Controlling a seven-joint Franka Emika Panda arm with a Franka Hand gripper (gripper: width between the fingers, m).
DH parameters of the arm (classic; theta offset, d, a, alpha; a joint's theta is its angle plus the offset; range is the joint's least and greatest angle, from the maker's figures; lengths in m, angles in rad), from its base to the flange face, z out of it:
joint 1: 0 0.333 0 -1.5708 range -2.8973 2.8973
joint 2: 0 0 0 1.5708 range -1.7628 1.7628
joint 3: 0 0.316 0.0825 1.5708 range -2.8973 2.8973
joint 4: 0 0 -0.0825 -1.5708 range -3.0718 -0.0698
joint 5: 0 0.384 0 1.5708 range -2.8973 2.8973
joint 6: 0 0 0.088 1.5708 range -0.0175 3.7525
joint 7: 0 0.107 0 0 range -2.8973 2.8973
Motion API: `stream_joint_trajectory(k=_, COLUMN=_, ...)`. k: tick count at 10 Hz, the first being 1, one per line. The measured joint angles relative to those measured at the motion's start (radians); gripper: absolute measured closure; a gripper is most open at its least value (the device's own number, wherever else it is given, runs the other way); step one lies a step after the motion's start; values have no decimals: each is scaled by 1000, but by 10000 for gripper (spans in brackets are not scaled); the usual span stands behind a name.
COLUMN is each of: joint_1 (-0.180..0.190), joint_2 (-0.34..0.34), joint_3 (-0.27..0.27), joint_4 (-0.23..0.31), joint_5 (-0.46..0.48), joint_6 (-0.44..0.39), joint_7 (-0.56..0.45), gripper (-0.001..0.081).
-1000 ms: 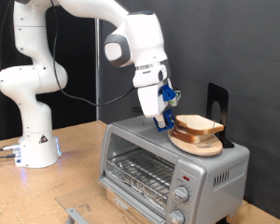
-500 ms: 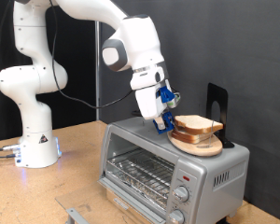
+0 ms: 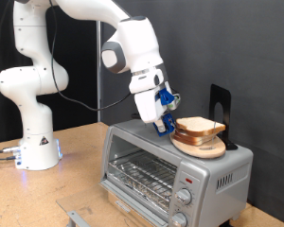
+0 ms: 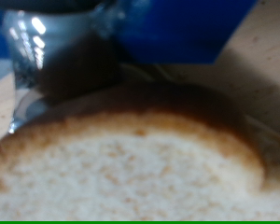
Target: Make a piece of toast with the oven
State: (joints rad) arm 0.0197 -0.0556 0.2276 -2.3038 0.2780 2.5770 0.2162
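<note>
A stack of toast (image 3: 201, 126) slices lies on a round wooden board (image 3: 201, 145) on top of the silver oven (image 3: 170, 165), towards the exterior view's right. The oven's glass door is folded down open and its wire rack shows inside. My gripper (image 3: 166, 124), with blue fingers, hangs just above the oven top, right at the toast's edge on the exterior view's left. Something is most likely between its fingers. In the wrist view the toast (image 4: 131, 173) fills the picture very close, blurred, with a blue finger (image 4: 173, 28) beyond it.
A black upright stand (image 3: 221, 109) rises behind the board on the oven top. The arm's white base (image 3: 33, 142) stands on the wooden table (image 3: 57, 194) at the exterior view's left. The open oven door's metal handle shows at the exterior view's lower edge.
The arm's upper part has swung slightly towards the exterior view's left. The gripper stays at the toast's edge, shifted only a little. The toast has not moved.
</note>
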Motion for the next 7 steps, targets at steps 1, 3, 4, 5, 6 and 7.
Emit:
stream_joint_trajectory(k=1, joint_1=0, joint_2=-2, joint_3=-2, joint_4=-2, joint_5=36, joint_6=-6, joint_7=-36, gripper=405)
stream_joint_trajectory(k=3, joint_1=0, joint_2=-4, joint_3=-5, joint_4=-4, joint_5=85, joint_6=-13, joint_7=-88, gripper=405)
stream_joint_trajectory(k=4, joint_1=0, joint_2=-4, joint_3=-5, joint_4=-5, joint_5=91, joint_6=-13, joint_7=-95, gripper=405)
stream_joint_trajectory(k=5, joint_1=0, joint_2=-5, joint_3=-5, joint_4=-6, joint_5=104, joint_6=-13, joint_7=-108, gripper=405)
stream_joint_trajectory(k=6, joint_1=0, joint_2=-7, joint_3=-6, joint_4=-9, joint_5=120, joint_6=-13, joint_7=-124, gripper=405)
stream_joint_trajectory(k=7, joint_1=0, joint_2=-9, joint_3=-6, joint_4=-12, joint_5=133, joint_6=-13, joint_7=-136, gripper=405)
